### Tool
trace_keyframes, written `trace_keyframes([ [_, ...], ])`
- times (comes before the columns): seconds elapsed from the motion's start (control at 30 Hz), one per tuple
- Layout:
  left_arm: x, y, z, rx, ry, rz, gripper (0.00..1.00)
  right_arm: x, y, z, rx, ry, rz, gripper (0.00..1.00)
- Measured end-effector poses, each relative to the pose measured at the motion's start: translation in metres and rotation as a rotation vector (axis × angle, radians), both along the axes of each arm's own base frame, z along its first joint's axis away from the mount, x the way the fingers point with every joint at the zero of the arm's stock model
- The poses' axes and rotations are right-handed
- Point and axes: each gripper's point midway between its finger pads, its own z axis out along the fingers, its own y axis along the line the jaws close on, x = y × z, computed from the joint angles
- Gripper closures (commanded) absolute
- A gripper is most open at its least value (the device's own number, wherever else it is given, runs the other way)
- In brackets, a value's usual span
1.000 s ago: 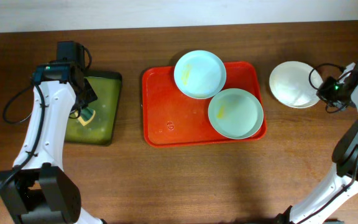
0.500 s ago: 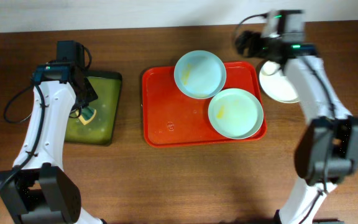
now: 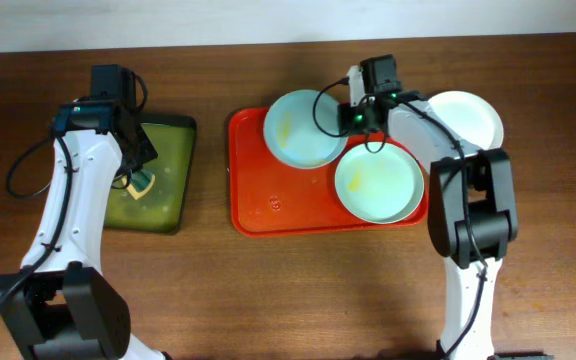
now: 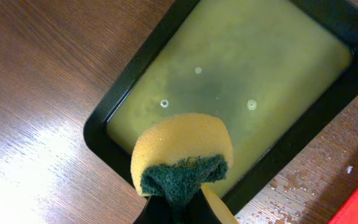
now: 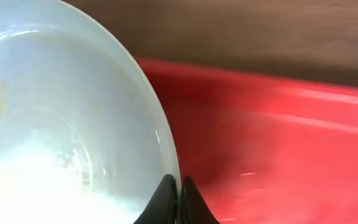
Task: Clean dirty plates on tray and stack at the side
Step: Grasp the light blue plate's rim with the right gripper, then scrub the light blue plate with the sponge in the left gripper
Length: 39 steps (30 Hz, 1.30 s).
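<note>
Two mint-green plates lie on the red tray (image 3: 268, 200): the upper plate (image 3: 303, 128) overhangs the tray's far rim, and the lower plate (image 3: 378, 182) sits at the right. Both show yellow smears. The cream plate (image 3: 468, 115) lies on the table right of the tray. My right gripper (image 3: 349, 118) is shut on the upper plate's right rim; the right wrist view shows the fingers (image 5: 174, 193) pinching that rim (image 5: 61, 124) above the tray (image 5: 278, 149). My left gripper (image 4: 179, 205) is shut on a yellow-green sponge (image 4: 182, 155) above the dark tray.
The small dark tray (image 3: 173, 135) with greenish liquid stands at the left; its rim shows in the left wrist view (image 4: 104, 134). Water drops wet the wood (image 4: 303, 186) between it and the red tray.
My right arm swung from the far right, past the cream plate, to the upper mint plate and closed on its rim. That plate shifted a little left. The left arm has not moved.
</note>
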Motion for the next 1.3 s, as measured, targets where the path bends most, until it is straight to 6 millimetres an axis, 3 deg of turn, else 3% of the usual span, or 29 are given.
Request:
trace_keyframes([
  [0.1, 0.002, -0.006, -0.001, -0.036, -0.005, -0.010, 1.00, -0.036, 0.036, -0.010, 0.016, 0.117, 0.087, 0.96],
  [0.2, 0.020, -0.034, -0.013, -0.184, -0.078, -0.068, 1.00, -0.065, 0.041, -0.012, 0.007, 0.230, 0.111, 0.96],
  [0.23, 0.027, -0.051, -0.021, -0.243, -0.102, -0.110, 1.00, -0.069, 0.042, -0.012, 0.005, 0.242, 0.114, 0.96],
  [0.3, 0.040, -0.103, -0.036, -0.373, -0.162, -0.241, 1.00, -0.071, 0.042, -0.012, 0.004, 0.249, 0.115, 0.96],
  [0.43, 0.051, -0.212, -0.042, -0.530, -0.302, -0.446, 1.00, -0.074, 0.042, -0.012, 0.006, 0.262, 0.117, 0.96],
  [0.47, 0.053, -0.231, -0.040, -0.516, -0.335, -0.479, 1.00, -0.075, 0.042, -0.012, 0.006, 0.268, 0.117, 0.96],
  [0.53, 0.054, -0.252, -0.043, -0.471, -0.359, -0.502, 1.00, -0.077, 0.042, -0.012, 0.007, 0.275, 0.119, 0.96],
  [0.57, 0.056, -0.262, -0.053, -0.458, -0.359, -0.512, 1.00, -0.077, 0.042, -0.012, 0.008, 0.275, 0.119, 0.96],
  [0.73, 0.060, -0.267, -0.129, -0.399, -0.260, -0.498, 1.00, -0.077, 0.042, -0.012, 0.008, 0.275, 0.120, 0.96],
  [0.87, 0.063, -0.238, -0.138, -0.149, -0.230, -0.574, 1.00, -0.077, 0.042, -0.012, 0.007, 0.275, 0.123, 0.96],
  [0.97, 0.061, -0.208, -0.127, 0.043, -0.209, -0.554, 1.00, -0.079, 0.046, -0.012, 0.016, 0.280, 0.130, 0.96],
  [1.03, 0.068, -0.197, -0.088, 0.088, -0.287, -0.527, 1.00, -0.080, 0.047, -0.012, 0.015, 0.281, 0.133, 0.96],
  [1.1, 0.069, -0.218, -0.048, -0.055, -0.390, -0.561, 1.00, -0.079, 0.047, -0.012, 0.016, 0.278, 0.132, 0.96],
  [1.13, 0.065, -0.236, -0.049, -0.164, -0.386, -0.588, 1.00, -0.079, 0.047, -0.012, 0.016, 0.278, 0.133, 0.96],
  [1.17, 0.059, -0.249, -0.054, -0.246, -0.366, -0.610, 1.00, -0.079, 0.047, -0.012, 0.016, 0.277, 0.133, 0.96],
  [1.2, 0.050, -0.262, -0.078, -0.312, -0.297, -0.630, 1.00, -0.079, 0.047, -0.012, 0.016, 0.276, 0.133, 0.96],
  [1.3, 0.022, -0.264, -0.136, -0.346, -0.094, -0.630, 1.00, -0.079, 0.047, -0.012, 0.016, 0.276, 0.134, 0.96],
])
